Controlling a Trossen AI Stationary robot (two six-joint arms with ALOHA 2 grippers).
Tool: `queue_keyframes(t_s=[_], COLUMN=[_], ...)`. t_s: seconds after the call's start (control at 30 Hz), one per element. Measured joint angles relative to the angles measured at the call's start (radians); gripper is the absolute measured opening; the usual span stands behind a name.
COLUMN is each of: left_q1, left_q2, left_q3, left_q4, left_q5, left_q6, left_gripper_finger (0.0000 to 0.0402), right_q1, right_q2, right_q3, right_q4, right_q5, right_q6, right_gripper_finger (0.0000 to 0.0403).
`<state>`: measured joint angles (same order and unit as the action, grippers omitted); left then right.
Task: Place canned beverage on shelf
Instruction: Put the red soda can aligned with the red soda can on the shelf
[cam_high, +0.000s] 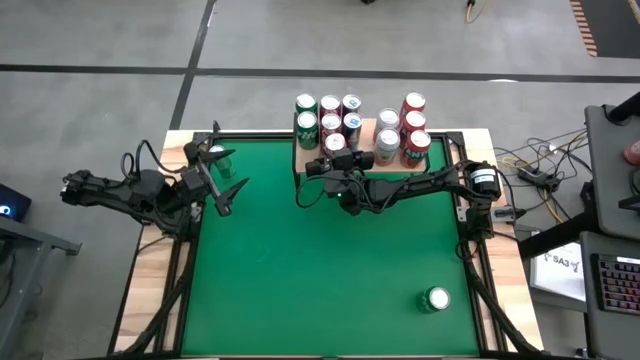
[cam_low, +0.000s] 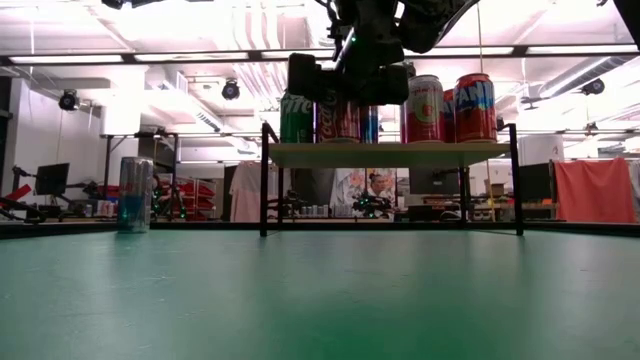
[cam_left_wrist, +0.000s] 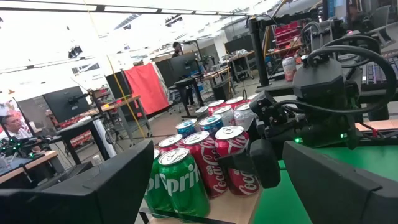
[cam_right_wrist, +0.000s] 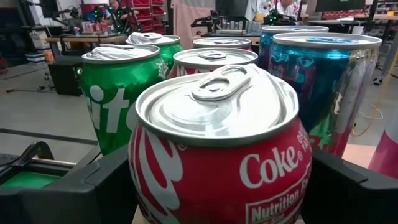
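1. Two arms are in play, but only my right gripper (cam_high: 335, 166) is working: it sits at the shelf (cam_low: 390, 154), near its front edge, with a Coke can (cam_right_wrist: 221, 155) between its fingers (cam_right_wrist: 93, 186).
2. From the wrist view those fingers stand wide on either side of the can; I cannot tell whether they touch it. The can looks to be standing on the board among the others, so I judge it placed and this the release.
3. To do it well, I would keep the fingers wide and draw straight back off the shelf, level, since a Sprite can (cam_right_wrist: 121, 93) and a blue can (cam_right_wrist: 326, 87) stand just beside and a sideways drift could knock them.
4. My left gripper (cam_high: 222, 182) waits over the table's (cam_high: 300, 280) left side, fingers open and empty.
5. Another can (cam_high: 437, 298) stands on the table near the right front corner, well apart from the shelf, which already carries roughly a dozen cans.
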<state>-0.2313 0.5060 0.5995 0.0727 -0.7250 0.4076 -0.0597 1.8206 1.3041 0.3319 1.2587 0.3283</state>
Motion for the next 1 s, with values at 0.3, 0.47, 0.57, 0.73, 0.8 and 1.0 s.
queue_keyframes(t_s=[0.3,0.47,0.57,0.73,0.8,1.0], left_q1=[0.000,0.000,0.000,0.000,0.000,0.000], left_q2=[0.000,0.000,0.000,0.000,0.000,0.000], left_q3=[0.000,0.000,0.000,0.000,0.000,0.000], left_q4=[0.000,0.000,0.001,0.001,0.001,0.001], left_q5=[0.000,0.000,0.000,0.000,0.000,0.000], left_q6=[0.000,0.000,0.000,0.000,0.000,0.000], left_gripper_finger=[0.0341,0.0341,0.0341,0.0341,0.0341,0.0341], right_q1=[0.000,0.000,0.000,0.000,-0.001,-0.004], right_q2=[0.000,0.000,0.000,0.000,0.000,0.000], right_q3=[0.000,0.000,0.000,0.000,0.000,0.000], right_q4=[0.020,0.052,0.052,0.052,0.056,0.120], right_q5=[0.000,0.000,0.000,0.000,0.000,0.000], right_q6=[-0.029,-0.060,-0.060,-0.060,-0.062,-0.129], right_gripper_finger=[0.0327,0.0327,0.0327,0.0327,0.0327,0.0327])
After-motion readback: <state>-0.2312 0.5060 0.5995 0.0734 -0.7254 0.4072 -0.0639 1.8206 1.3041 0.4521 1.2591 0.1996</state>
